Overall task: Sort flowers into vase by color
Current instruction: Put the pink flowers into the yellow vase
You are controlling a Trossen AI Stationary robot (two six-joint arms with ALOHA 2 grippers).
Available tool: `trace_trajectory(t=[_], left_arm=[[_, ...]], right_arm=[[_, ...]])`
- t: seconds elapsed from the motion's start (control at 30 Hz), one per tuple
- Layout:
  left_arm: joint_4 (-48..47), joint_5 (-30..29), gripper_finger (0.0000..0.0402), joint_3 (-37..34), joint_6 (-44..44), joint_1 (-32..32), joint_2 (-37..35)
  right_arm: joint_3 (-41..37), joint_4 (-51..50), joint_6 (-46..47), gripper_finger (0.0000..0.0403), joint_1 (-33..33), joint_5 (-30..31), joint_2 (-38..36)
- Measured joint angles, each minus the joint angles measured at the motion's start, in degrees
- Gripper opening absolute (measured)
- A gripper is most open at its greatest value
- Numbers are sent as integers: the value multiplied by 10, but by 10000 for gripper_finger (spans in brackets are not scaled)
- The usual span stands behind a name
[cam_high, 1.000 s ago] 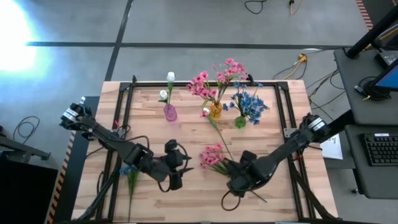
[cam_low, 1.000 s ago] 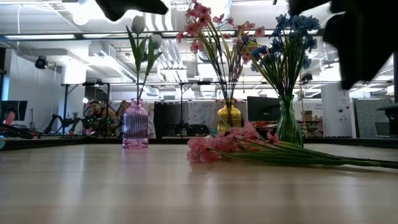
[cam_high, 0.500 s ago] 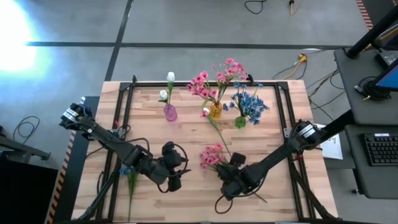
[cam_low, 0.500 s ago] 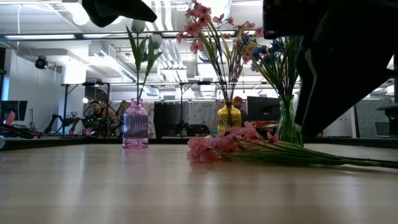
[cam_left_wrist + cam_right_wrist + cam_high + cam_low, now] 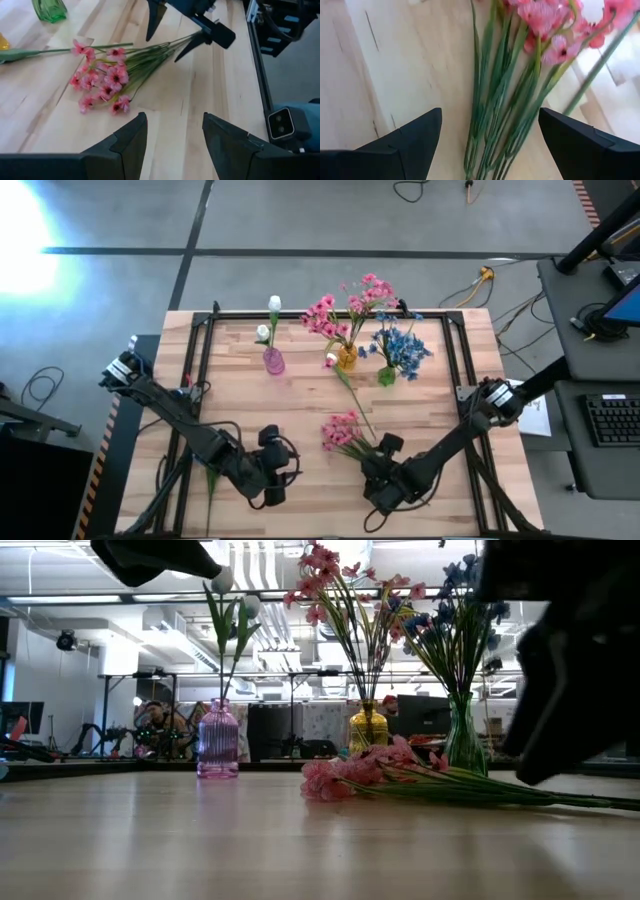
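Observation:
A pink flower bunch [image 5: 343, 430] lies flat on the table, its green stems [image 5: 502, 100] running toward the near right. My right gripper [image 5: 490, 112] is open, a finger on either side of those stems and just above them, touching nothing I can see. My left gripper [image 5: 174, 117] hovers open to the bunch's left [image 5: 287, 468], holding nothing. At the back stand a purple vase [image 5: 273, 361] with white buds, a yellow vase [image 5: 347, 357] with pink flowers and a green vase [image 5: 386, 376] with blue flowers.
A single flower on a long stem [image 5: 352, 395] lies between the yellow vase and the pink bunch. A blue flower [image 5: 207, 455] lies near the table's left side, partly under my left arm. Bare wood spreads across the near middle [image 5: 320, 500].
My right gripper has come down toward the pink bunch's stems, tipping more steeply downward and shifting toward the near edge, still open. My left gripper has drifted toward the near edge and a little lower. The flowers have stayed put.

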Motion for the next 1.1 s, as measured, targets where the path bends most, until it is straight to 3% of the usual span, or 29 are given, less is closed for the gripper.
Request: trace_trajectory(t=[0.2, 0.67, 0.83, 1.1], left_arm=[[0, 0, 178, 0, 1, -1, 6], [0, -21, 178, 0, 3, 0, 6], [0, -22, 178, 0, 5, 1, 6], [0, -31, 178, 0, 7, 5, 6]], right_arm=[[-34, 27, 37, 325, 18, 7, 0], [-159, 247, 51, 319, 20, 18, -3], [-164, 252, 52, 277, 20, 16, -3], [-159, 250, 53, 162, 19, 11, -3]])
